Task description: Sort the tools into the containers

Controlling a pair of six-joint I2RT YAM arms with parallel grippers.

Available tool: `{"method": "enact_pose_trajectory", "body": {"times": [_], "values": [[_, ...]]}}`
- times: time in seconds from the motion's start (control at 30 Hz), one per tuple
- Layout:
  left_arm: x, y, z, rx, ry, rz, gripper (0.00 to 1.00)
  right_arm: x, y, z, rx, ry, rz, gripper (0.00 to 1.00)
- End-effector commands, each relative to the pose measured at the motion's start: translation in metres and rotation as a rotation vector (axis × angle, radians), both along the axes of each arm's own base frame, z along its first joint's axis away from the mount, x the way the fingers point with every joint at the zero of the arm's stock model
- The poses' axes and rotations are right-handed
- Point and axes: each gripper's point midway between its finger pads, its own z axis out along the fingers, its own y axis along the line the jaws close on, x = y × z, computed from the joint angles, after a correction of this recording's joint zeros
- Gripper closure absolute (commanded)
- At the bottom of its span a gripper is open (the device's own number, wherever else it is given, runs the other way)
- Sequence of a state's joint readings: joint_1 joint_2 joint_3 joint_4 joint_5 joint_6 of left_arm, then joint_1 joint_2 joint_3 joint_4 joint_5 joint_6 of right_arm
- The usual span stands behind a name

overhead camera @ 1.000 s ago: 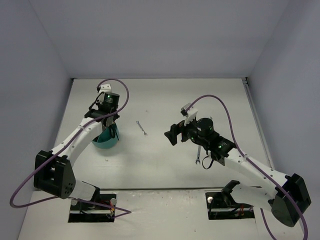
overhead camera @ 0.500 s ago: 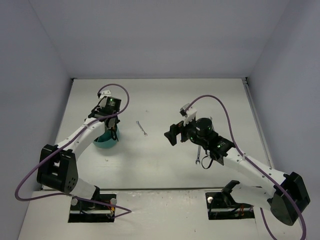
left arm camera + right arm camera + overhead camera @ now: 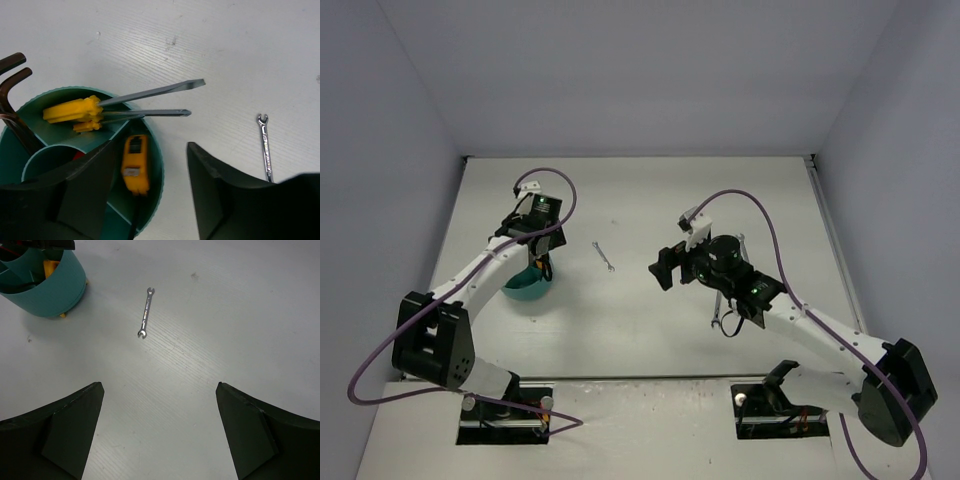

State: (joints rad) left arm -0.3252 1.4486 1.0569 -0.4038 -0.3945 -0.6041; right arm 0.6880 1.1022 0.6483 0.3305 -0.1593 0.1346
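Sorting close to its end, judged from the layout: the round teal bowl [image 3: 50,132], at 9 o'clock on the white tabletop [image 3: 640,200] in the overhead view, already holds most of the tools. One compartment carries three screwdrivers [image 3: 75,111] with blocky yellow-orange plastic handles, their thin grey steel shafts overhanging the rim toward 3 o'clock. Dark, rounded L-shaped hex keys [image 3: 11,87] lean out at 9 o'clock, and an orange-headed tool [image 3: 135,161] with a dark tail lies in the compartment at 5 o'clock. The bowl is smooth matte plastic, low-walled, with curved inner dividers. The left fingers [image 3: 90,190], broad black wedges, hang above the bowl, spread apart with nothing between them. Left to do: a slim, bright, double-ended wrench [image 3: 145,313] lies flat on the faintly striated tabletop at 3 o'clock of the bowl, well apart from it, and a second wrench [image 3: 717,314] lies partly under the right arm. The right fingers [image 3: 65,430] stand wide open and empty above bare tabletop, with the first wrench toward 12 o'clock in their own view
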Motion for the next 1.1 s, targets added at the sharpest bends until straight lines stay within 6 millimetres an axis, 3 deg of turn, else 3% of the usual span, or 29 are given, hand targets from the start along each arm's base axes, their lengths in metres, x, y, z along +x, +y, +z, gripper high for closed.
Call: {"method": "enact_pose_trajectory", "body": {"times": [0.0, 0.17, 0.37, 0.47, 0.6, 0.67, 0.73, 0.8, 0.87, 1.07], "values": [[0.005, 0.001, 0.042, -0.03, -0.096, 0.004, 0.41, 0.014, 0.0, 0.018, 0.041, -0.039, -0.067, 0.08], [0.004, -0.015, 0.07, -0.092, -0.144, -0.083, 0.39, 0.02, 0.0, 0.011, 0.027, -0.002, -0.097, 0.15], [-0.006, -0.045, 0.117, -0.187, -0.213, -0.23, 0.39, 0.024, 0.023, -0.004, -0.006, 0.071, -0.024, 0.39], [-0.021, -0.042, 0.142, -0.176, -0.239, -0.269, 0.39, 0.033, 0.038, -0.001, -0.028, 0.081, 0.008, 0.42], [-0.043, -0.024, 0.165, -0.116, -0.275, -0.272, 0.38, 0.045, 0.059, -0.017, -0.075, 0.122, 0.044, 0.44], [-0.058, -0.01, 0.165, -0.062, -0.264, -0.267, 0.37, 0.058, 0.079, -0.014, -0.086, 0.12, 0.069, 0.46], [-0.069, 0.0, 0.167, -0.036, -0.276, -0.26, 0.35, 0.062, 0.092, -0.032, -0.127, 0.152, 0.087, 0.47], [-0.076, 0.005, 0.164, -0.025, -0.281, -0.262, 0.34, 0.069, 0.105, -0.038, -0.148, 0.163, 0.1, 0.47], [-0.085, 0.01, 0.152, -0.002, -0.265, -0.275, 0.33, 0.081, 0.125, -0.05, -0.186, 0.181, 0.107, 0.48], [-0.1, 0.019, 0.123, 0.024, -0.221, -0.269, 0.31, 0.102, 0.152, -0.079, -0.272, 0.207, 0.104, 0.57]]}}
